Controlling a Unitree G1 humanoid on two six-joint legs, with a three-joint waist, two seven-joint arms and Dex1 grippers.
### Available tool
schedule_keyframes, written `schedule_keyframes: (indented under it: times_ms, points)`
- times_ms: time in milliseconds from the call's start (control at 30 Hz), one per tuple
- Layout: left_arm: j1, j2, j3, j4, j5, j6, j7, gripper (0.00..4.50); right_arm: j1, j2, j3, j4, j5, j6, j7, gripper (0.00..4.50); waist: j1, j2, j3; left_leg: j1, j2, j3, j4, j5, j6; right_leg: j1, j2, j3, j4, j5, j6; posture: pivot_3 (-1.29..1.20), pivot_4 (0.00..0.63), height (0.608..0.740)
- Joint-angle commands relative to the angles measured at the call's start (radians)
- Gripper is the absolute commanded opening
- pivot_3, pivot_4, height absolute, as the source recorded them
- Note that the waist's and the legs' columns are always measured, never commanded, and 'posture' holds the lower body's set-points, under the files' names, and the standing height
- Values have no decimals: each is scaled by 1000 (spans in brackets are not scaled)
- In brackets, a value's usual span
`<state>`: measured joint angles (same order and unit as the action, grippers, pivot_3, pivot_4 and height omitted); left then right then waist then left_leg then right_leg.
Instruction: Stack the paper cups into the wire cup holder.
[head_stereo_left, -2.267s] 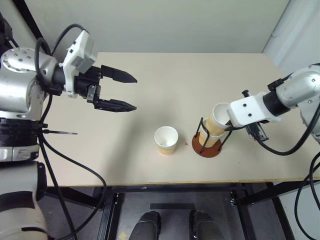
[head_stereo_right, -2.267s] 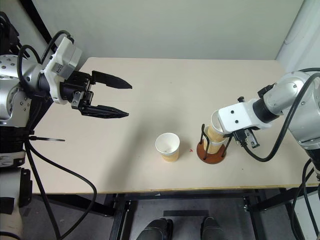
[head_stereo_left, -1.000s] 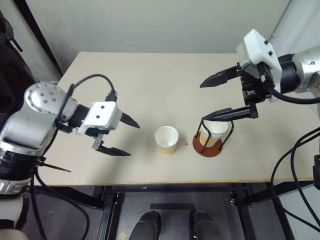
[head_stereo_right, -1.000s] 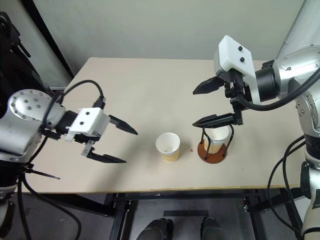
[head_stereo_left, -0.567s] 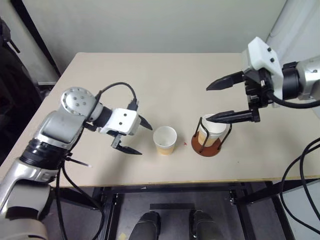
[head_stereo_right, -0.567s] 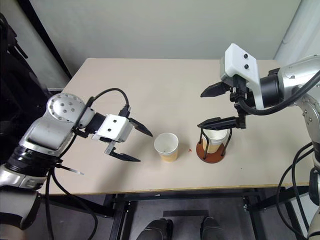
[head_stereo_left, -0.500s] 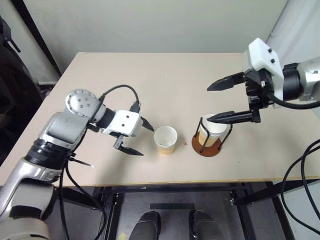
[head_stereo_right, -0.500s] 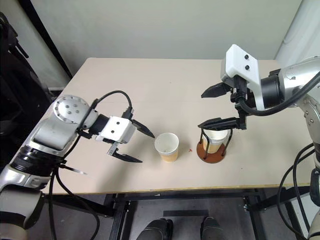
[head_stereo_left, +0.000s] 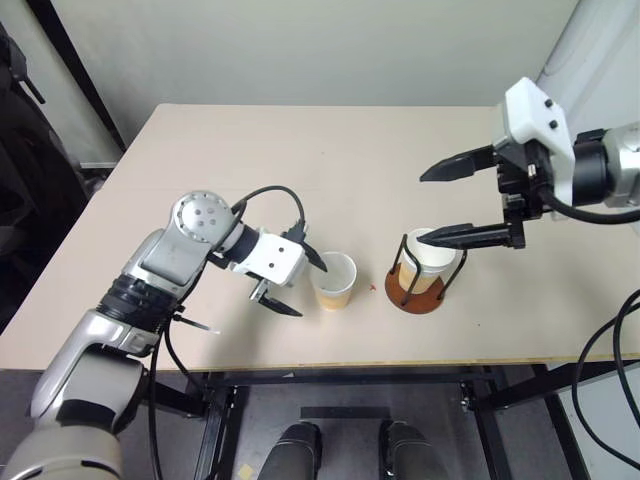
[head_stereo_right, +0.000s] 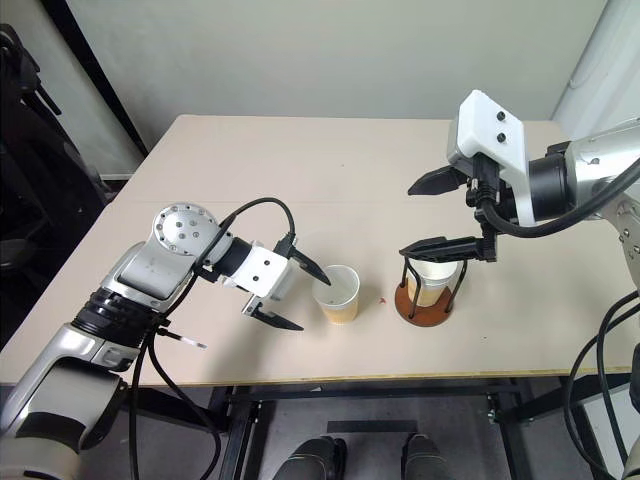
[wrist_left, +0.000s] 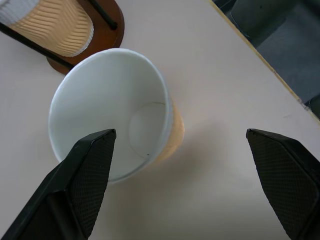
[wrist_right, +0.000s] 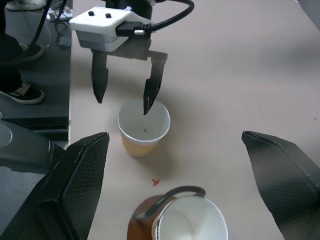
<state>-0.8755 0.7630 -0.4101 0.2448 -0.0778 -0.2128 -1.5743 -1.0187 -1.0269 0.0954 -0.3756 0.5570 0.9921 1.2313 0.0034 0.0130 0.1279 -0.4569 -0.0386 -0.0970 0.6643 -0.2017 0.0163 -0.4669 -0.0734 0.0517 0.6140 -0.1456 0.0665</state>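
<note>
paper cups (head_stereo_left: 424, 262) in wire cup holder (head_stereo_left: 414, 291), count unclear

A robotics lab or test room: a bare beige table (head_stereo_left: 330, 170) on a black metal frame (head_stereo_left: 340, 385), with a plain pale wall (head_stereo_left: 300, 50) behind the table.

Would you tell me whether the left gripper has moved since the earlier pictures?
Yes. The left gripper has swung from the table's left side toward the loose cup, and now stands open right beside it.
</note>
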Motion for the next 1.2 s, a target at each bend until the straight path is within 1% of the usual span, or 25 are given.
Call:
schedule_keyframes:
  times_ms: [33, 200, 300, 433, 600, 667, 800, 933, 1000, 1133, 1200]
  points:
    - [-24, -15, 8, 22, 15, -58, -24, 4500, -6, -17, -44, -21, 18, -7, -15, 4411, 0, 0, 0, 0, 0, 0, 0, 0, 0, 0, 0, 0, 0, 0, 0, 0, 150, 740]
    - [-39, -50, -4, 86, 57, -149, -8, 4500, 1, -24, -48, -24, 27, -9, -24, 4411, 1, 0, 0, -1, 0, 0, 0, 0, 1, 0, 0, 0, -1, 1, 2, 0, 150, 740]
    - [-51, -98, -21, 152, 93, -219, 19, 3948, 4, -27, -47, -26, 29, -10, -32, 4443, 3, 0, 0, -1, 0, 0, 1, 0, 1, 0, 0, 0, -1, 1, 2, 0, 150, 740]
    - [-74, -150, -38, 232, 116, -283, 25, 2553, 2, -29, -43, -25, 29, -9, -39, 4443, 3, 0, 0, -2, -1, 0, 2, 0, 2, 0, -1, 0, -2, 2, 4, 0, 150, 740]
    - [-137, -174, -18, 290, 84, -264, -23, 679, -1, -45, -39, -20, 29, -6, -39, 4443, 4, 0, 0, -4, 0, 0, 3, 0, 2, 0, -1, 0, -2, 3, 5, 0, 150, 740]
    - [-159, -170, -18, 300, 53, -232, -37, 19, 2, -54, -40, -17, 29, -8, -37, 4443, 5, 0, 0, -4, -1, 0, 3, 0, 2, 0, -1, 0, -3, 4, 6, 0, 150, 740]
    - [-212, -118, -53, 272, -59, -112, -40, 19, 15, -78, -41, -2, 20, -22, -31, 4443, 5, 0, 0, -5, -1, 0, 3, 0, 3, -1, -1, 0, -4, 4, 7, 0, 150, 740]
    - [-263, -38, -105, 187, -209, 36, -40, 19, 40, -105, -45, 21, 12, -41, -24, 4443, 5, 0, 0, -5, 0, 1, 3, 0, 3, -1, -1, -1, -4, 4, 8, 0, 150, 740]
    - [-322, -7, -136, 169, -290, 124, -40, 19, 55, -118, -46, 45, 4, -56, -20, 4443, 7, 0, 0, -6, -1, 1, 3, 0, 3, -1, -1, -1, -4, 4, 8, 0, 150, 740]
    - [-449, 13, -186, 182, -416, 249, -40, 19, 96, -145, -55, 89, -2, -74, -4, 4443, 13, 0, 0, -9, -1, 0, 5, 1, 4, -2, -1, -1, -5, 5, 10, 0, 150, 740]
    - [-519, -12, -198, 226, -453, 280, -40, 19, 122, -165, -62, 118, -10, -89, 4, 4443, 13, 0, 0, -11, -1, 0, 7, 0, 5, -2, -2, -1, -6, 5, 10, 0, 150, 740]
